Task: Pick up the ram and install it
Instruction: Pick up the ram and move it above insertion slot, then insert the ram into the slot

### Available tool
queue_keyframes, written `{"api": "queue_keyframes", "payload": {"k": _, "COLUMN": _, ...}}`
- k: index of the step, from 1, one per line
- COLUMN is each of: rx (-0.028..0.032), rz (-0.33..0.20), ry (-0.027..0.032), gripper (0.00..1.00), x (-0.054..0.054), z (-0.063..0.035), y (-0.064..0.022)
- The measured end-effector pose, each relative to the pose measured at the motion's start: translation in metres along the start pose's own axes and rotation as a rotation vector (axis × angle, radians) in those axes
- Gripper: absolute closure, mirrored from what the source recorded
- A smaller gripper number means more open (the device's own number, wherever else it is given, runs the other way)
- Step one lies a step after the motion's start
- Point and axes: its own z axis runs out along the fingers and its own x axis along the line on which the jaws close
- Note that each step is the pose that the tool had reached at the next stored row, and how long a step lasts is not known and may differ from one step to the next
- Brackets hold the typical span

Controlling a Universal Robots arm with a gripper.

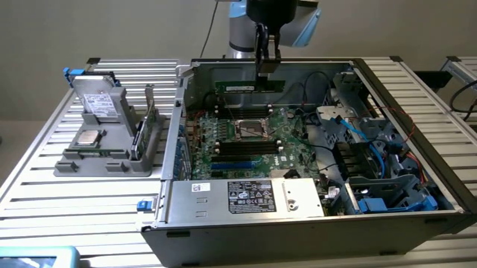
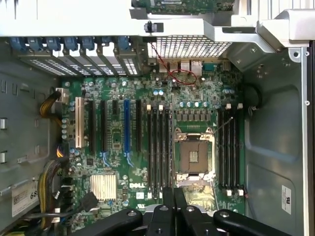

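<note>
Open tower case [image 1: 358, 72] lying on its side on a slatted metal table [image 1: 75, 190], motherboard facing up. Pretty cramped in there: one labelled power supply box [image 1: 249, 196] along the near edge, a tangle of blue cables [image 1: 350, 125] and one blue drive cage [image 1: 391, 196] off to the exterior view's right, and one loop of red wire [image 2: 179, 76] by the rear ports. One empty processor socket [image 2: 193, 156] mid-board, with four black memory slots [image 2: 158, 147] on one side and four more [image 2: 230, 147] on the other, so eight total, all bare. One finned silver heatsink [image 2: 103, 186] further along the board. Outside the case, to the exterior view's left, one grey parts holder [image 1: 104, 164] carrying one hard drive [image 1: 98, 104], one square processor chip [image 1: 90, 137] and some green boards [image 1: 151, 120] standing on edge, count hard to call. Gripper [image 1: 267, 71] down inside the case near the back wall, fingers pinched together on the top edge of the ram [image 1: 246, 87]. One stick, held level and lengthwise, hanging right under the fingertips over the far bank of slots and not seated in any of them. From the wrist view, fingers [image 2: 169, 199] squeezed nearly flat together, hovering high above the board beside the socket.
</note>
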Motion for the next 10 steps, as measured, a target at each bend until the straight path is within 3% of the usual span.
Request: {"api": "queue_keyframes", "payload": {"k": 10, "rx": -0.0003, "rz": 0.0, "ry": 0.0, "gripper": 0.88, "x": -0.003, "z": 0.0179, "y": -0.0009}}
